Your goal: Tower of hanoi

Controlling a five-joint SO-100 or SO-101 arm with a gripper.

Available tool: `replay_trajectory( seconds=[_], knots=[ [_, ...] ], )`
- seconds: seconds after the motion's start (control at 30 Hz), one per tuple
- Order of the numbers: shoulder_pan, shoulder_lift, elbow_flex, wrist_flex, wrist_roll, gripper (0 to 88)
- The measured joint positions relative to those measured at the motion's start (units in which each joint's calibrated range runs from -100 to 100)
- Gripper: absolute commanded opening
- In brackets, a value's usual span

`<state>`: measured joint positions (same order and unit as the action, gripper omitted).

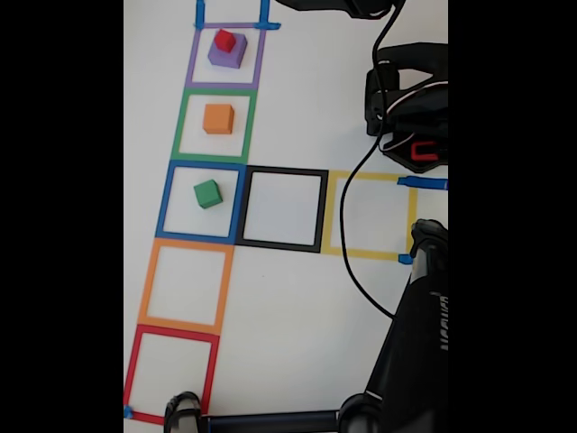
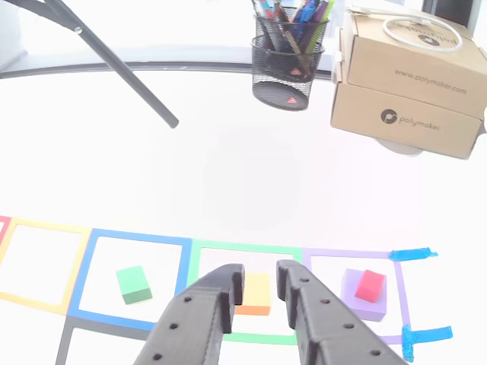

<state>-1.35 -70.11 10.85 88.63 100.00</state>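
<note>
In the fixed view the small red cube (image 1: 224, 40) sits on top of the purple cube (image 1: 227, 54) inside the purple tape square. The orange cube (image 1: 218, 118) lies in the green tape square and the green cube (image 1: 207, 193) in the blue one. The other view shows the same row: green cube (image 2: 134, 284), orange cube (image 2: 257, 295), then the purple cube (image 2: 353, 296) carrying the red cube (image 2: 370, 286). My gripper (image 2: 259, 272) reaches in from the bottom edge, its black fingers a little apart and holding nothing. The orange cube shows through the gap, farther off.
Orange (image 1: 185, 287), red (image 1: 171, 372), black (image 1: 282, 209) and yellow (image 1: 371, 216) tape squares hold nothing. The arm's black body (image 1: 410, 104) and a cable (image 1: 361, 234) occupy the right side. A pen holder (image 2: 289, 61), cardboard boxes (image 2: 411, 84) and a black rod (image 2: 114, 61) stand at the far edge.
</note>
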Motion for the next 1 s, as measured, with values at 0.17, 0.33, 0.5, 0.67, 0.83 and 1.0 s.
replay_trajectory(
  seconds=[0.17, 0.33, 0.5, 0.67, 0.83, 1.0],
  knots=[
    [-5.50, 3.46, -0.09, 0.64, 0.00, 0.1],
    [-8.07, 9.37, 3.81, -0.24, 0.00, 0.4],
    [-11.35, 11.31, 20.27, -12.17, 0.00, 6.7],
    [-13.46, 13.68, 36.39, -27.57, -0.36, 19.0],
    [-14.75, 15.53, 49.58, -43.37, -0.36, 25.8],
    [-15.56, 19.76, 61.80, -62.96, -0.36, 31.0]
  ],
)
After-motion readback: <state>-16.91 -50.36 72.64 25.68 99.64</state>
